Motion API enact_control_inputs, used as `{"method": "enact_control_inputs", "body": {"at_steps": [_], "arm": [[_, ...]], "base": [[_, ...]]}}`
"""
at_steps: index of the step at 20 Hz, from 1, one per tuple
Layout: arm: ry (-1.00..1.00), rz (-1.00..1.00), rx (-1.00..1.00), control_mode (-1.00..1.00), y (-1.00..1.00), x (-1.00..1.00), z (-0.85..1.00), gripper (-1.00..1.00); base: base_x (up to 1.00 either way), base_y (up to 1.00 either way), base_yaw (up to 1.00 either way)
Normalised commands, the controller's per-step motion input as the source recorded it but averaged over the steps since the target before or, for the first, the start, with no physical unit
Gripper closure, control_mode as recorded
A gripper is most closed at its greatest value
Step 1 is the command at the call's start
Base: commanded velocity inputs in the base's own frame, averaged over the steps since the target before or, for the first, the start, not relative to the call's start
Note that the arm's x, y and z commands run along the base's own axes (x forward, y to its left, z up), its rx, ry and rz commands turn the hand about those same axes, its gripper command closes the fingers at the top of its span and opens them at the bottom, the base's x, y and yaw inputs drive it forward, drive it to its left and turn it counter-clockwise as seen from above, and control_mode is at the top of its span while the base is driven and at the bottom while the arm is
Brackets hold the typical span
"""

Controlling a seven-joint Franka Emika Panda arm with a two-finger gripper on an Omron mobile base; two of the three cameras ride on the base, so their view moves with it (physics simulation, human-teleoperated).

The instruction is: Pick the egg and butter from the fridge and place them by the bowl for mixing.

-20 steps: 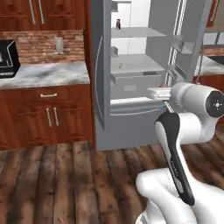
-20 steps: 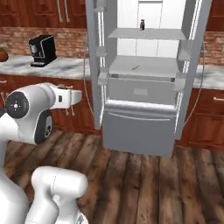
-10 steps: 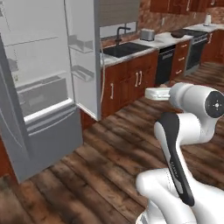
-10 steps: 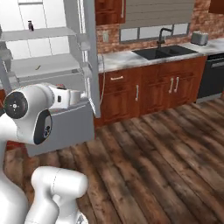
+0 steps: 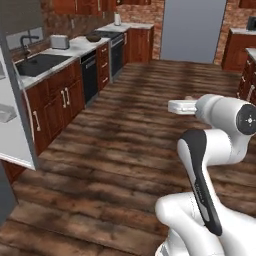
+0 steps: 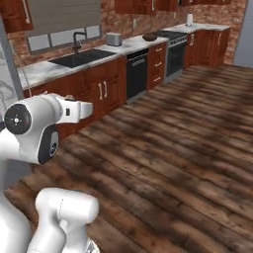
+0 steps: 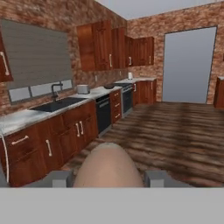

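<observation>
Jaws clamp egg [image 7: 107, 165]; bowl [image 7: 109, 86] far off on counter [image 7: 94, 92] past sink [image 7: 55, 105].

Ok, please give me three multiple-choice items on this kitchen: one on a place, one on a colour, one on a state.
1. Where is the shallow dark brown wooden bowl?
A on the floor
B on the pale counter by the black stove
C in the sink

2. What colour is the small rounded egg?
A white
B blue
C brownish-tan

3. What is the two-finger gripper doing?
A holding the egg
B hanging empty
C holding a bottle

Key: 1 B, the bowl sits on the counter top beside the stove. 2 C, the hand view shows the egg tan. 3 A, the egg sits between the two finger tips.
</observation>
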Motion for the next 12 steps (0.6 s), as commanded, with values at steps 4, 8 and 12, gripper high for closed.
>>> {"method": "enact_control_inputs", "body": {"at_steps": [4,8,12], "arm": [[0.00,0.00,0.00,1.00,0.00,0.00,0.00,1.00],[0.00,0.00,0.00,1.00,0.00,0.00,0.00,1.00],[0.00,0.00,0.00,1.00,0.00,0.00,0.00,1.00]], "base": [[1.00,-0.26,-0.32],[1.00,-0.55,-0.24],[1.00,-0.44,-0.12]]}}
